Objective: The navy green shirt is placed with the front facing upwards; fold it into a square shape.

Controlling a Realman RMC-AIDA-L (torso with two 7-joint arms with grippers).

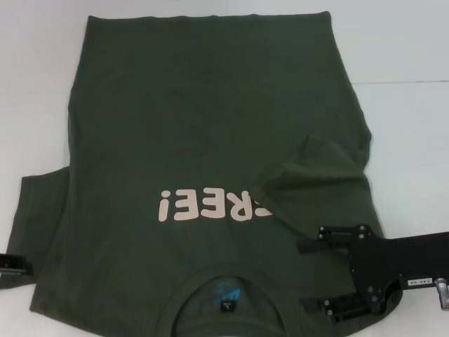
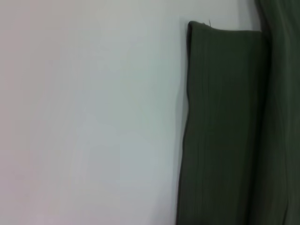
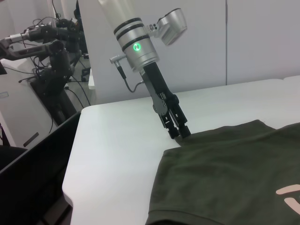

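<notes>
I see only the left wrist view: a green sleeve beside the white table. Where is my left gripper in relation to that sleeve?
Observer: The right wrist view shows the left gripper low over the table, with its tip at the outer edge of the left sleeve.
Operator: Does the other sleeve lie flat as well?
Observer: No. In the head view the right sleeve is folded inward over the navy green shirt and covers the first of the pale letters.
Operator: And where is the right gripper?
Observer: The right gripper is open over the shirt's right shoulder, beside the collar.
</notes>
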